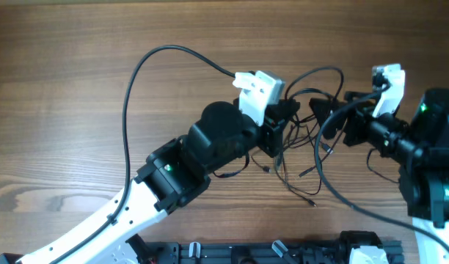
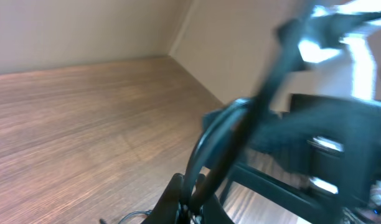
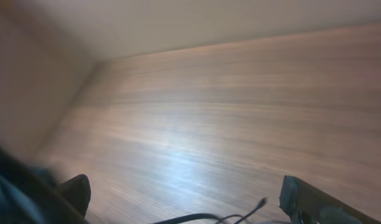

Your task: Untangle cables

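The cables [image 1: 307, 150] hang as a thin black tangle above the wooden table [image 1: 78, 59], between my two arms. Loose plug ends trail toward the front [image 1: 313, 202]. My left gripper [image 1: 289, 114] is at the tangle's left side. In the left wrist view this gripper [image 2: 193, 194] is shut on cable strands [image 2: 231, 140] that rise blurred to the upper right. My right gripper [image 1: 331, 110] is at the tangle's right side. In the right wrist view it [image 3: 189, 196] stands wide open, with a cable [image 3: 197, 218] and a plug end [image 3: 260, 203] lying low between its fingers.
A thicker black arm cable [image 1: 129, 95] arcs over the table to the left arm's wrist. A black rail [image 1: 283, 253] runs along the front edge. The right arm [image 2: 340, 124] looms blurred close in front of the left wrist camera.
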You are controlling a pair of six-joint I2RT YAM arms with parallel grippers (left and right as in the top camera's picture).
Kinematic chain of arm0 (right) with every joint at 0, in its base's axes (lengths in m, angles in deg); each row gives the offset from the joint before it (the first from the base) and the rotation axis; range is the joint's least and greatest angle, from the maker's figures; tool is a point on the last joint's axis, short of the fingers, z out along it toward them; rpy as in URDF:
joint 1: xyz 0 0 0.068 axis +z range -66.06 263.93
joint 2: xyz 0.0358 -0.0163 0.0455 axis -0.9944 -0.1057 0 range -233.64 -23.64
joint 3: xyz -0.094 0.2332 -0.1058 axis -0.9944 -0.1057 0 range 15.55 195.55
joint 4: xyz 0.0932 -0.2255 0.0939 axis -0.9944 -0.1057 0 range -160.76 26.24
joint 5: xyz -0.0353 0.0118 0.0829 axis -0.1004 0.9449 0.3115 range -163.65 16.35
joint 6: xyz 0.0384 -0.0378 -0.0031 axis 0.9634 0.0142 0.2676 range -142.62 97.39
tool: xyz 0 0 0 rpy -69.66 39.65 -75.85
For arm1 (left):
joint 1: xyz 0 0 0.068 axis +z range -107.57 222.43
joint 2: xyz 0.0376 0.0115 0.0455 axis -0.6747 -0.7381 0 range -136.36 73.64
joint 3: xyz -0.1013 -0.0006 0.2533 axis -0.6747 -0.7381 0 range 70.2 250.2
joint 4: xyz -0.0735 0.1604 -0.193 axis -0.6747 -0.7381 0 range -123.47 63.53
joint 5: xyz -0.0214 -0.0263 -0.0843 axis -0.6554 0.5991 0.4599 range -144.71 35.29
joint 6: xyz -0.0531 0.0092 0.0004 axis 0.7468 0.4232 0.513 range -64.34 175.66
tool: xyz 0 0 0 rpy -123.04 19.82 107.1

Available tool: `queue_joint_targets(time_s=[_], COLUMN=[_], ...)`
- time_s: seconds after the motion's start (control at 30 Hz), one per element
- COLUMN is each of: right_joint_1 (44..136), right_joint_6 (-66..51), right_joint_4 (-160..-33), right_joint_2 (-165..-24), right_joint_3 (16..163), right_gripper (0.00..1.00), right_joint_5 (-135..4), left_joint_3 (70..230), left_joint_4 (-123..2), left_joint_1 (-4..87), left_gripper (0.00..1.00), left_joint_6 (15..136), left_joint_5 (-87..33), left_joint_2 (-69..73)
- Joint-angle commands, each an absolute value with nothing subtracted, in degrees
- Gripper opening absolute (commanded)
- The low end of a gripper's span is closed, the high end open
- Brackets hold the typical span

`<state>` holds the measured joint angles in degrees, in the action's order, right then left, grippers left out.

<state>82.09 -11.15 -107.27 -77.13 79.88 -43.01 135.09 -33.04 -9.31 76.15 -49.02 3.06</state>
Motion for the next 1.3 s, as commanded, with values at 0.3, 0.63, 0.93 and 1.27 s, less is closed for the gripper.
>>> queue_joint_targets(time_s=[0.3, 0.63, 0.93, 1.27], right_joint_1=[82.0, 82.0, 82.0, 82.0], right_joint_6=[-2.9, -3.1, -24.9, -36.8], right_joint_4=[-110.4, -112.7, -108.7, -102.7], right_joint_2=[-81.0, -81.0, -81.0, -78.6], right_joint_3=[80.9, 80.9, 80.9, 80.9], right_gripper=[0.99, 1.00, 1.00, 0.87], right_joint_5=[-61.9, -65.4, -30.1, -14.6], left_joint_3=[135.1, 135.0, 135.0, 135.0], left_joint_4=[-34.8, -35.1, -37.9, -39.4], left_joint_1=[-9.0, -9.1, -9.1, -9.1], left_gripper=[0.04, 0.04, 0.04, 0.04], left_joint_6=[67.4, 64.6, 64.6, 52.0], left_joint_5=[-65.7, -76.2, -73.1, -55.9], left_joint_2=[21.3, 25.9, 19.7, 13.5])
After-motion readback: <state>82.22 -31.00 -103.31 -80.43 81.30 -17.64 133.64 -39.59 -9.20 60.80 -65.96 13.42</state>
